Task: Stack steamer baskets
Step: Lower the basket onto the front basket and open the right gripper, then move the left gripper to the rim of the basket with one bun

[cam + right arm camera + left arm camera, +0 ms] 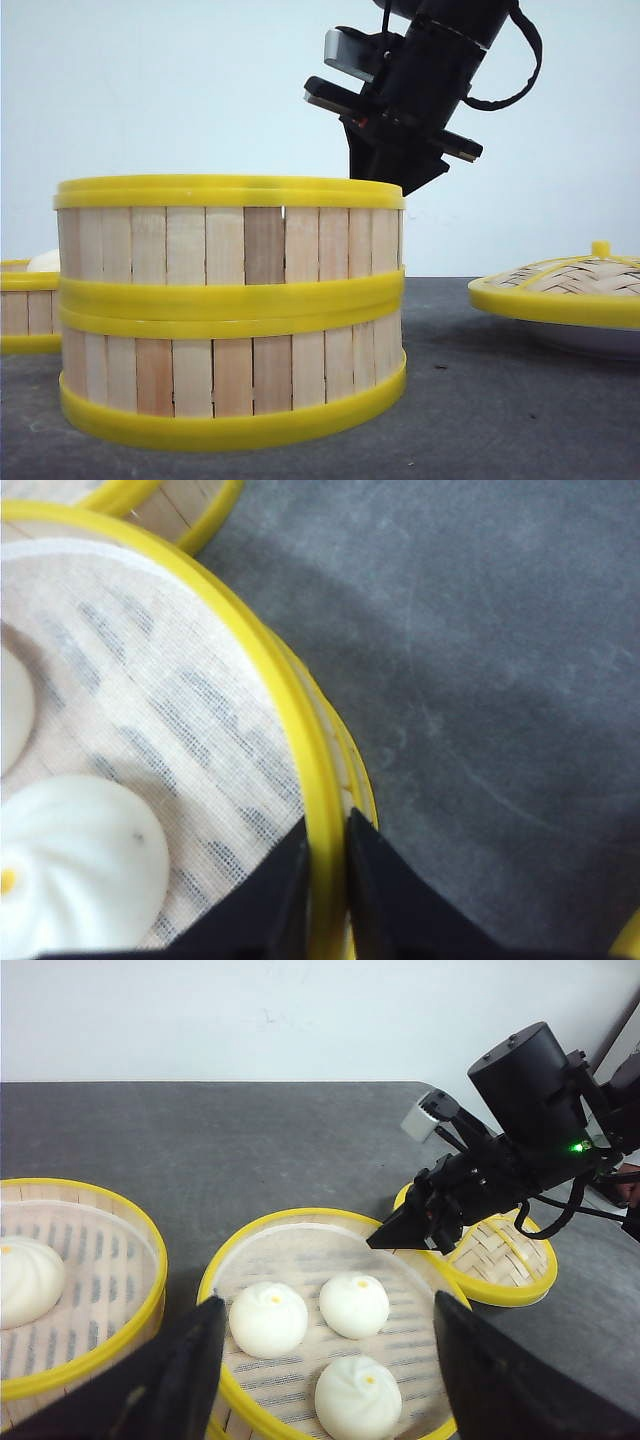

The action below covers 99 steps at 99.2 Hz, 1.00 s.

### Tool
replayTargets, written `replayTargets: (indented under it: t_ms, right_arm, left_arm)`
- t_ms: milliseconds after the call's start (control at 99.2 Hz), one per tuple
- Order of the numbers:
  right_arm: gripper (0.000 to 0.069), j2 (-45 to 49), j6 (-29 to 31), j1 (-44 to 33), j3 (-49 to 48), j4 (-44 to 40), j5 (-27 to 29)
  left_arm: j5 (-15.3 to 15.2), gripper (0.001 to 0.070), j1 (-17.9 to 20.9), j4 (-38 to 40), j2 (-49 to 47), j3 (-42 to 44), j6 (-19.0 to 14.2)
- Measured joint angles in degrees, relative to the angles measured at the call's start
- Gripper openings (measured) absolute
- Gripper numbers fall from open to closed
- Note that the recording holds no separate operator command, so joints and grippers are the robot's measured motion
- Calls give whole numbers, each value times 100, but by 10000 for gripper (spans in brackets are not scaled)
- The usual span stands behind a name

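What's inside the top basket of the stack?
The top basket holds three white buns on a white cloth liner. The right gripper pinches its rim. What is in the lower basket cannot be seen; the top one covers it.

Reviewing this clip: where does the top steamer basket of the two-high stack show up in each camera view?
Front view: top steamer basket, upper tier of the stack, centre-left.
Left wrist view: same basket, centre, open, three buns inside, between the left tool's fingers.
Right wrist view: its yellow rim curves across; the right tool is closed on it.
Shared landmark: the right tool at that rim.
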Motion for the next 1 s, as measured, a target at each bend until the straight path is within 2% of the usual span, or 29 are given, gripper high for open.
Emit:
replayTargets:
  t_ms: [303, 353, 454, 534, 686, 837, 998]
  right_arm:
    - [42, 0, 0, 0, 0, -22, -2]
    - [93, 0, 4, 0, 0, -11, -4]
    - [261, 0, 17, 0, 0, 90, -4]
    - [312, -7, 15, -4, 0, 223, 50]
    - [331, -264, 13, -7, 0, 365, 271]
    - [332, -1182, -39, -11, 0, 549, 535]
    - [332, -2302, -103, -11, 0, 404, 708]
  left_arm:
    - [2, 397, 0, 0, 0, 0, 24]
    - [0, 397, 0, 0, 0, 0, 28]
    - [2, 397, 0, 0, 0, 0, 42]
    - [0, 397, 0, 0, 0, 0, 44]
    - [0, 397, 0, -24, 0, 0, 46]
    - [-13, 394, 0, -48, 0, 0, 46]
    - [-444, 391, 0, -48, 0, 0, 46]
